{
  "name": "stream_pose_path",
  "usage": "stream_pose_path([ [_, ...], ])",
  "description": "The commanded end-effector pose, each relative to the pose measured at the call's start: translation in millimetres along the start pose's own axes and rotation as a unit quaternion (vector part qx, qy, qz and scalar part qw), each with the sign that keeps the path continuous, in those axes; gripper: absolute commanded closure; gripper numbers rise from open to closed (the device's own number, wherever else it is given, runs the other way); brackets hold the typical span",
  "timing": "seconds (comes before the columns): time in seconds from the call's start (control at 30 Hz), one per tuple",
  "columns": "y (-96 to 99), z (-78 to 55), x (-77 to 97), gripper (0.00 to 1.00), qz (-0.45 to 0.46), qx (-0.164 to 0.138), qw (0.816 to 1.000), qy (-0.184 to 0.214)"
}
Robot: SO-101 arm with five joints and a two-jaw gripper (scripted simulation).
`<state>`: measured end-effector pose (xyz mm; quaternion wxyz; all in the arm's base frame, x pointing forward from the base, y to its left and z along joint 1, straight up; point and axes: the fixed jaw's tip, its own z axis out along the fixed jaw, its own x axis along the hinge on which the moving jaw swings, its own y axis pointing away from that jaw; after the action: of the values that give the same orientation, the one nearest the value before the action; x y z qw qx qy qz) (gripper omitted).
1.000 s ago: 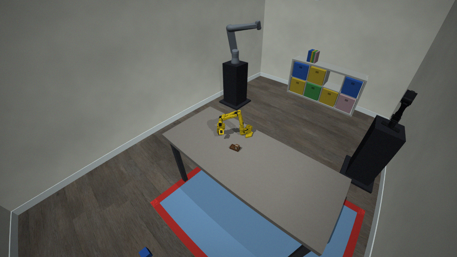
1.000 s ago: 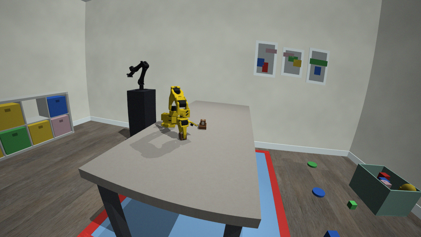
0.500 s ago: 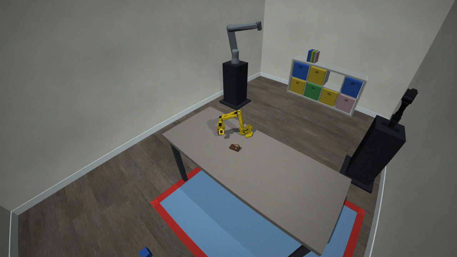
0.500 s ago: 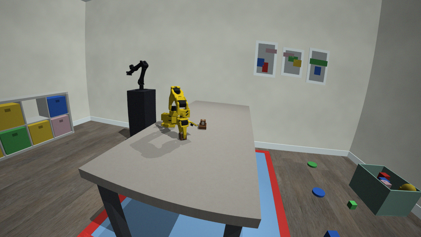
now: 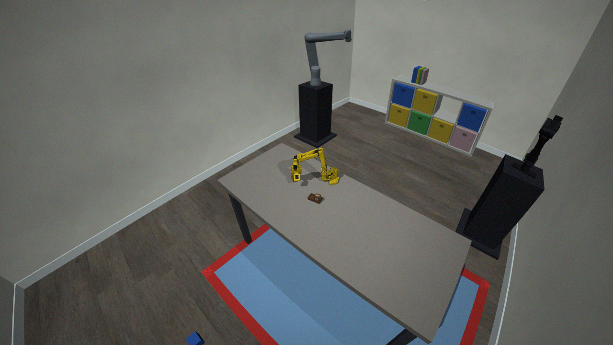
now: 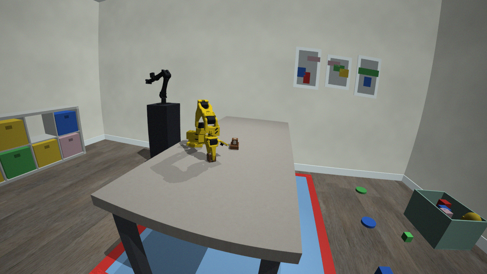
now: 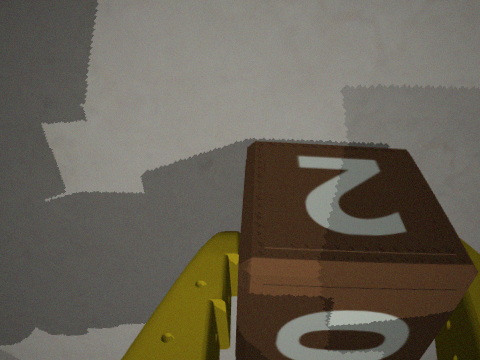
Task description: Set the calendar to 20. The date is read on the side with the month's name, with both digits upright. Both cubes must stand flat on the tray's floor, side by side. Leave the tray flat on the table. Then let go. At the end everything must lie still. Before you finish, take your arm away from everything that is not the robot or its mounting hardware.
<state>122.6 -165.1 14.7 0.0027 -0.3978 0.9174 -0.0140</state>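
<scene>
Grey bench (image 6: 238, 204) carries the tray (image 6: 233, 147) near its far end; beside it, a digit cube (image 7: 347, 260) is clamped in the gripper (image 7: 334, 340), low over the bench, presumably for reorientation.

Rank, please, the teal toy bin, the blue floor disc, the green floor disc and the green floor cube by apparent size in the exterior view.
1. teal toy bin
2. blue floor disc
3. green floor disc and green floor cube look alike; the disc lies farther away, so unranked.
</scene>
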Motion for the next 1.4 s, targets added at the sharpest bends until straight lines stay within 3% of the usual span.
stream_pose_path([
  [0.0,-3.1,-3.4,2.7,0.80,0.009,0.015,1.000,0.002],
  [0.6,-3.1,-3.4,2.7,0.66,0.009,0.015,1.000,0.002],
  [1.03,-3.4,-4.5,2.7,0.64,0.009,0.015,1.000,0.002],
  [1.2,-4.6,-12.9,2.9,0.64,0.009,0.015,1.000,0.002],
  [1.37,-5.6,-29.4,3.1,0.64,0.009,0.015,1.000,0.002],
])
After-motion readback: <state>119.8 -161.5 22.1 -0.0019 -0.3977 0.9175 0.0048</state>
